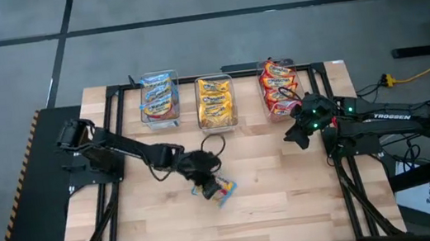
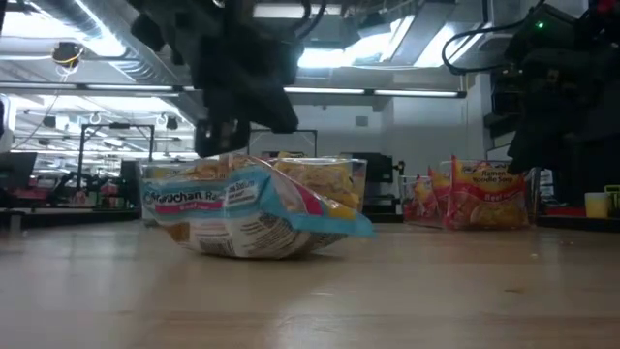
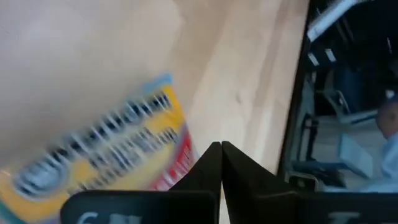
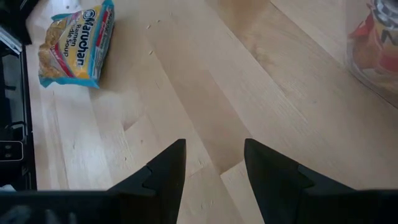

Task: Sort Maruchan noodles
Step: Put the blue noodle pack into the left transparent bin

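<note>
Sorting is close to complete. Three clear bins stand in a row at the table's far edge: the left bin (image 1: 159, 103) holds blue-trimmed packets, the middle bin (image 1: 217, 102) yellow-trimmed ones, and the right bin (image 1: 279, 89) red-trimmed ones. One blue-trimmed packet (image 1: 217, 189) remains loose on the bare wooden table (image 1: 292, 202), near its centre and well apart from the bins.

The left gripper (image 1: 198, 166) sits just above this packet with its fingers pressed together; contact appears absent, though the view is blurred. The right gripper (image 1: 296, 133) waits near the red bin, fingers apart and empty.

No obstacle lies between the packet and the blue bin.
</note>
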